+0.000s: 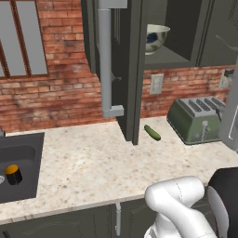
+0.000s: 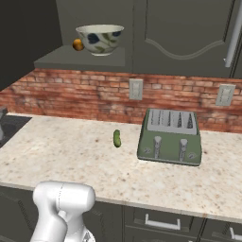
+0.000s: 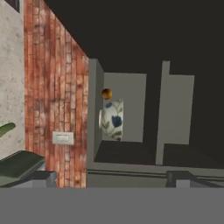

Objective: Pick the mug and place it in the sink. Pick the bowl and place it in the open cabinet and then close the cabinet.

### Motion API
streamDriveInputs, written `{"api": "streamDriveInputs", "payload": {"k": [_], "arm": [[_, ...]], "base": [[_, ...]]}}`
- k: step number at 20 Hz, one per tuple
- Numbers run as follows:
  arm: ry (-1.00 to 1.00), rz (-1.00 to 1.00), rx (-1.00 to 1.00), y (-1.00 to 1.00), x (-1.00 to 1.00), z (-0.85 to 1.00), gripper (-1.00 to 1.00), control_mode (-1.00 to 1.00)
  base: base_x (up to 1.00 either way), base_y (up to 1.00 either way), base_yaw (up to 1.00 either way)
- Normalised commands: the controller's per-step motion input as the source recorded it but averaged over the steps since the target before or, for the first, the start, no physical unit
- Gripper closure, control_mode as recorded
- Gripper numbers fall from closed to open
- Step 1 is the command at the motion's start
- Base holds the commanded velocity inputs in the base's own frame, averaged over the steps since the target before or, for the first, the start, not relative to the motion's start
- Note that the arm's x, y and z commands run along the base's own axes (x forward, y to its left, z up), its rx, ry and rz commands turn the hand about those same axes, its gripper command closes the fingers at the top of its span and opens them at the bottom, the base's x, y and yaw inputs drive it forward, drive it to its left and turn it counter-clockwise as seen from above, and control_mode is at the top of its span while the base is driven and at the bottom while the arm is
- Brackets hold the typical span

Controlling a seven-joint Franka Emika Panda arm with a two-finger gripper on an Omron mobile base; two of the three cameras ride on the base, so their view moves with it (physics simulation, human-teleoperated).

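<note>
1. A rendered kitchen with a speckled beige counter (image 1: 88,162) against a red brick wall (image 1: 56,97).
2. The mug (image 1: 13,175), black with an orange-yellow inside, stands upright in the black sink (image 1: 23,153) at the far left.
3. The bowl (image 2: 99,38), pale with blue flowers, sits upright on the shelf of the open upper cabinet (image 2: 80,59), just beside a small orange fruit (image 2: 78,45).
4. The cabinet's door (image 1: 132,69) stands open, edge-on above the counter.
5. A green toaster (image 2: 171,137) sits to the right, a small cucumber (image 2: 117,138) lying left of it.
6. The gripper's (image 3: 111,179) jaws are spread wide, holding nothing, facing the cabinet from well apart.
7. No brands or writing can be read anywhere.
</note>
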Motion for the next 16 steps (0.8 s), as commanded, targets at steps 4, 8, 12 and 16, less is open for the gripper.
{"api": "streamDriveInputs", "payload": {"k": [4,8,12,16], "arm": [[0.0,0.0,0.0,0.23,-0.47,0.0,-1.0,-1.0],[0.0,0.0,0.0,0.3,-0.36,0.0,-1.0,-1.0],[0.0,0.0,0.0,0.31,-0.4,0.0,-1.0,-1.0],[0.0,-0.02,0.0,0.23,-0.4,0.0,-1.0,-1.0]], "base": [[0.0,0.0,0.0],[0.0,0.0,0.0],[0.0,0.0,0.0],[0.0,0.0,0.0]]}}
